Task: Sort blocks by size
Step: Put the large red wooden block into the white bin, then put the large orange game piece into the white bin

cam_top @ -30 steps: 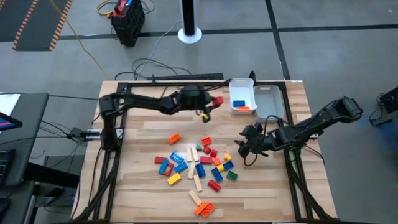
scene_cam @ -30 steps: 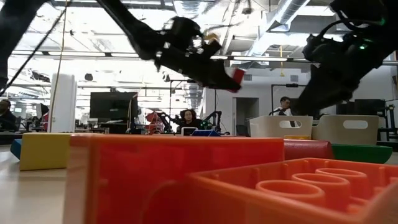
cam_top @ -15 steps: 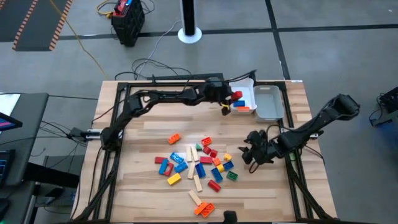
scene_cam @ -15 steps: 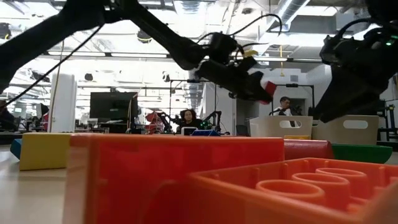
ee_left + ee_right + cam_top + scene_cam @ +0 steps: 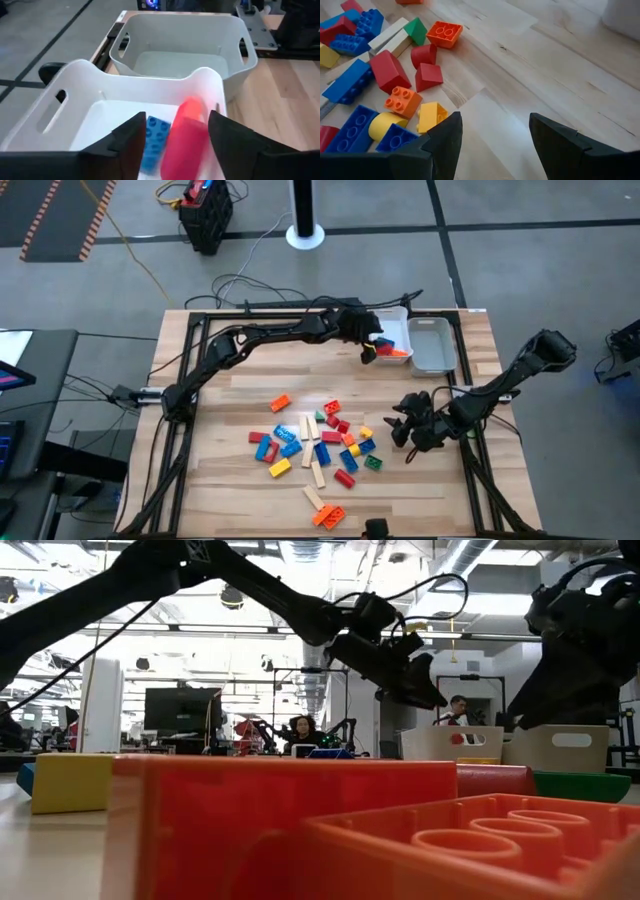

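Reached out over the near white tray, left pincer parted, with a red block blurred between the fingers and seemingly dropping free. Could have bounced off the rim and landed back on the table, if let go too close to the edge. Could also have clipped the tray wall just below while pulling away. Already lying under that pincer: a blue block. Beyond it, a second, empty tray. Hung low over bare wood, right pincer, fingers wide and holding nothing. Just beside it, the pile of blocks, packed tight, so easy to knock neighbours when picking one. Nothing else in the way.
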Robot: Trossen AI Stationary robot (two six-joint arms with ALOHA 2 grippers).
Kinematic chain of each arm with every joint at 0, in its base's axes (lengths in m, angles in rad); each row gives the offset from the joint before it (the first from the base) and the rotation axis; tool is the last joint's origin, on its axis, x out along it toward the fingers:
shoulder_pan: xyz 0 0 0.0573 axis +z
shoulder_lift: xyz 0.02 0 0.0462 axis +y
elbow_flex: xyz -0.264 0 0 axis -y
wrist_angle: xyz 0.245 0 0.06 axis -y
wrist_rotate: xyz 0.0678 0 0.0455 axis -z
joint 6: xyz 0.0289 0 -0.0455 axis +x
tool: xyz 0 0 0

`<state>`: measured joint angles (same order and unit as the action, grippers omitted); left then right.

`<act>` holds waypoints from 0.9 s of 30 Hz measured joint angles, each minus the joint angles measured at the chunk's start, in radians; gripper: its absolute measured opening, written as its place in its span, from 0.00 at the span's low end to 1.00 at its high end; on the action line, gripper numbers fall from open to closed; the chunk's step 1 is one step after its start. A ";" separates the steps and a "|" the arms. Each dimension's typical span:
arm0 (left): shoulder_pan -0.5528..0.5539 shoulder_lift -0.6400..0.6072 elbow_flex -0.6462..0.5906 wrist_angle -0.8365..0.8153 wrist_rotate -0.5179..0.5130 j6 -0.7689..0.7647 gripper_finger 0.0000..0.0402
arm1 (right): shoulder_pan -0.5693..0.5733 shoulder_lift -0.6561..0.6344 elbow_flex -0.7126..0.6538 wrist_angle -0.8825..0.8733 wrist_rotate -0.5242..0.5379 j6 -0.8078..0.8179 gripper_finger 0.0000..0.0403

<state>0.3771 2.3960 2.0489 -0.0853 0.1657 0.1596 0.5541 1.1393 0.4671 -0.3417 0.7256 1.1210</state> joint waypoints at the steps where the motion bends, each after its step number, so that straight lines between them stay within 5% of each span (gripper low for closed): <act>1: 0.001 -0.001 0.008 -0.020 0.017 0.005 0.55 | 0.000 0.000 0.000 -0.002 0.002 0.000 0.64; 11: -0.053 -0.147 -0.145 -0.185 0.066 0.160 0.54 | 0.053 -0.035 0.001 -0.168 0.003 0.091 0.64; 18: -0.133 -0.383 -0.518 -0.029 -0.023 0.157 0.52 | 0.074 -0.074 0.001 -0.258 0.031 0.154 0.64; 22: -0.177 -0.553 -0.774 0.101 -0.067 0.101 0.52 | 0.040 -0.073 0.001 -0.235 0.067 0.084 0.64; 27: -0.255 -0.739 -0.974 0.063 -0.189 0.042 0.52 | -0.057 -0.072 0.001 -0.096 0.070 -0.134 0.64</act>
<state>0.1220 1.6567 1.0753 -0.0218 -0.0236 0.2019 0.4973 1.0672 0.4683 -0.4380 0.7956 0.9871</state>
